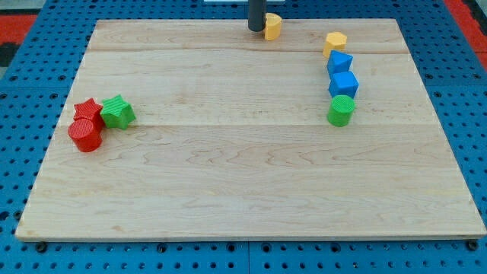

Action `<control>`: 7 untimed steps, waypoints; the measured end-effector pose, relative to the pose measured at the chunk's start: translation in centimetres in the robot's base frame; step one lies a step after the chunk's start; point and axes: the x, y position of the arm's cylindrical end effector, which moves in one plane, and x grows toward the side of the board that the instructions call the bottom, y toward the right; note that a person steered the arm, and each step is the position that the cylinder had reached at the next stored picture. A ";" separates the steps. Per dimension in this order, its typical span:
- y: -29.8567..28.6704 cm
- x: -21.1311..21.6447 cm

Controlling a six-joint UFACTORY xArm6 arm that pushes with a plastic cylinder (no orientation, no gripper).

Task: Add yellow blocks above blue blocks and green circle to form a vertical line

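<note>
On the right of the surface [228, 190] a line already stands: green circle [341, 110], two blue blocks [343, 84] [340, 62], one yellow block [334, 43] on top. The second yellow block [272, 26] waits at the view's top, touching the tip [256, 30] on its left. There is no hand, only the rod.

A single view looks down on the wooden board [243, 167] from in front and above, tilted so the far edge narrows toward the view's top. It stands far enough back to take in all four board edges with blue pegboard [23, 46] framing them. No second view shares the scene.
</note>
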 end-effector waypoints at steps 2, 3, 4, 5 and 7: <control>0.7 0.3; 4.2 0.7; 6.1 0.7; 5.9 -0.1; 6.4 0.1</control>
